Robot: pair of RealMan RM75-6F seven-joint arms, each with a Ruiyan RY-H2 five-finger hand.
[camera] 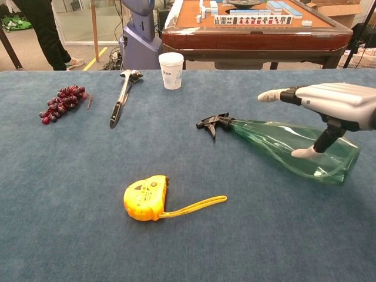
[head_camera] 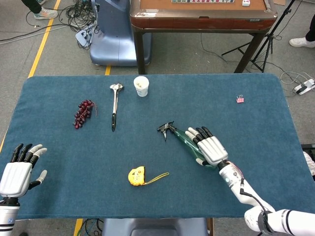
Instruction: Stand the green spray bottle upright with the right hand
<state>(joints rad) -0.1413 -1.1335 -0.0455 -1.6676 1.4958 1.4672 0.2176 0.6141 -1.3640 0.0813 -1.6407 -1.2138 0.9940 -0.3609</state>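
The green spray bottle (head_camera: pixel 181 137) (camera: pixel 267 138) lies on its side on the blue table, its black nozzle (camera: pixel 210 122) pointing left. My right hand (head_camera: pixel 212 148) (camera: pixel 338 103) is over the bottle's wide base end with its fingers stretched out and apart. Its thumb (camera: pixel 308 152) touches the bottle's side. The hand hides most of the base in the head view. My left hand (head_camera: pixel 17 172) hovers open at the table's near left corner, holding nothing.
A yellow tape measure (head_camera: pixel 137 175) (camera: pixel 145 198) lies in front of the bottle. Farther back are purple grapes (head_camera: pixel 83 113), a metal spoon (head_camera: pixel 114 105), a paper cup (head_camera: pixel 141 86) and a pink clip (head_camera: pixel 240 99). A wooden table (head_camera: pixel 197 19) stands behind.
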